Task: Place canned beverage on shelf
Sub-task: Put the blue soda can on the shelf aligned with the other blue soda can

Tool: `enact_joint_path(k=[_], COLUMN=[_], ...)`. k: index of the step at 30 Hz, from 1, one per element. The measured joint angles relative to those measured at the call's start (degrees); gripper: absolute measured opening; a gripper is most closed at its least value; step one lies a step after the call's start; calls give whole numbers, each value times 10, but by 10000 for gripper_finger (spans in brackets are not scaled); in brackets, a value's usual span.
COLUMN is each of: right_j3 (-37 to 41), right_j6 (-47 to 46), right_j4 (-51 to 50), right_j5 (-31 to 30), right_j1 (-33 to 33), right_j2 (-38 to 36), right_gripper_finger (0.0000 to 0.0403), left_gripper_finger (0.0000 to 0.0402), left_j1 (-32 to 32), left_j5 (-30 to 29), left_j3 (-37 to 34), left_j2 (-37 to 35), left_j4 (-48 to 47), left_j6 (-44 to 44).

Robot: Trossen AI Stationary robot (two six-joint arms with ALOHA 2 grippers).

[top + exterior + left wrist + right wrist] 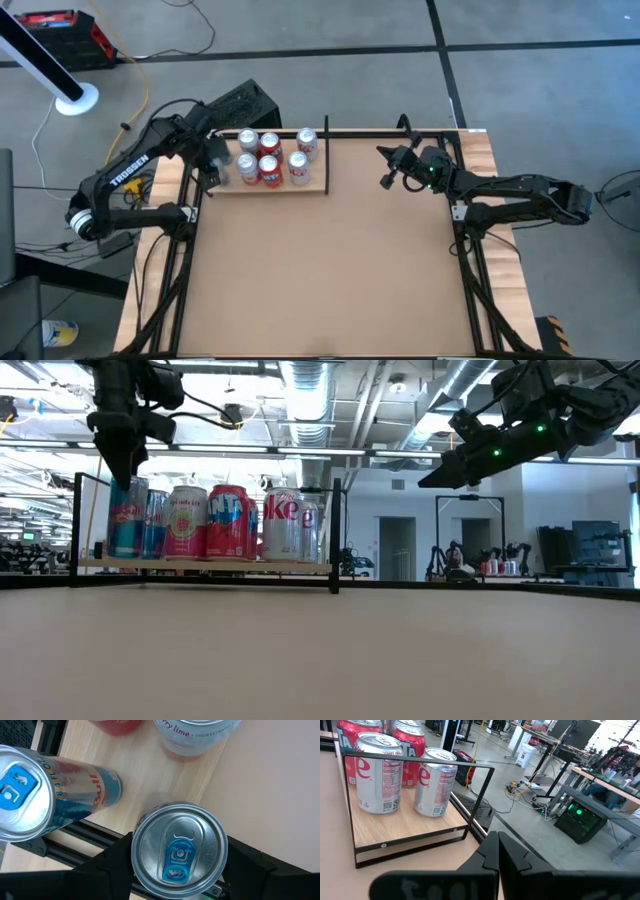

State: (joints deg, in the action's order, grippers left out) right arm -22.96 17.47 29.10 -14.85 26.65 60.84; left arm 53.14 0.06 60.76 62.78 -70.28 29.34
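Observation:
The shelf [315, 187] is a pale-wood panel with black rods at the table's far edge. Several cans stand on it, red and silver ones [270, 155] plus a blue Red Bull can [75, 790]. My left gripper [217, 163] is above the shelf's left end, shut on a second blue can [179, 851] next to the Red Bull can. In the low view this can [126, 520] is the leftmost one. My right gripper [385, 172] is shut and empty, in the air to the right of the shelf. My left gripper pinches the blue can between its two fingers [107, 867], on opposite sides of the wall just below the top rim [137, 865]. The fingers come from above, pointing down. The can is upright and its bottom [126, 554] rests on the shelf's left end.
The brown tabletop [330, 270] in front of the shelf is bare. A black upright rod [336, 535] marks the shelf's right end. Two silver and red cans [405, 780] stand near that end, in front of my right gripper. Black frame rails run along both table sides.

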Motion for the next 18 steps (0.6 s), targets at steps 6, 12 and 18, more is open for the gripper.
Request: enact_joint_path(k=[6, 12, 18], right_j3=[0, 0, 0], right_j6=[0, 0, 0], right_j4=[0, 0, 0], right_j5=[0, 0, 0], right_j1=[0, 0, 0], right_j2=[0, 0, 0], right_gripper_finger=[21, 21, 21], left_gripper_finger=[224, 278, 291], left_j1=[0, 0, 0], left_j5=[-1, -12, -8], left_j3=[-1, -4, -4], left_j2=[0, 4, 3], left_j4=[7, 8, 8], left_j6=[0, 0, 0])
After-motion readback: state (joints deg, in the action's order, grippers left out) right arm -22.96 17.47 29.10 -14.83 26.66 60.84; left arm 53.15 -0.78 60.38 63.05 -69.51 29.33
